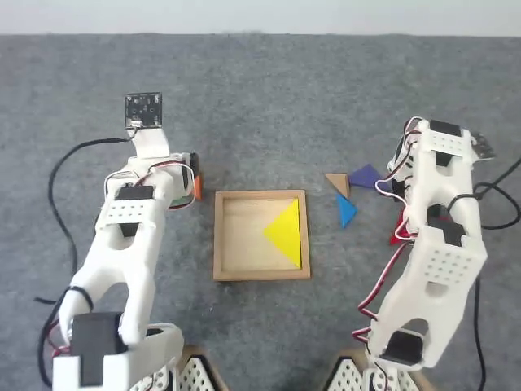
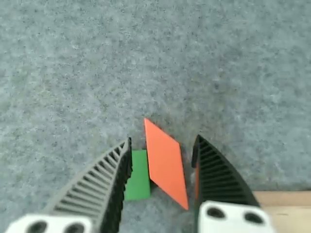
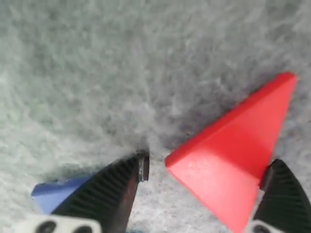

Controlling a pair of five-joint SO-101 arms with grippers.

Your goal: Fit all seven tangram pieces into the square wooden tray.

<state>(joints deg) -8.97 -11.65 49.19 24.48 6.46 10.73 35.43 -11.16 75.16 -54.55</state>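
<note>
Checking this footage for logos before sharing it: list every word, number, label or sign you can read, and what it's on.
No text can be read.
The wooden tray, yellow triangle, orange piece and red triangle are plain.
The dark square board on the left arm shows small marks, too small to read.

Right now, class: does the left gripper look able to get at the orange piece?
Probably yes: the left gripper stands open astride the orange piece, and nothing covers it, though a green piece lies right beside it.

Triangle (image 1: pixel 286 234) in tray (image 1: pixel 220 236) — loose pieces (image 1: pixel 346 210) either side
</note>
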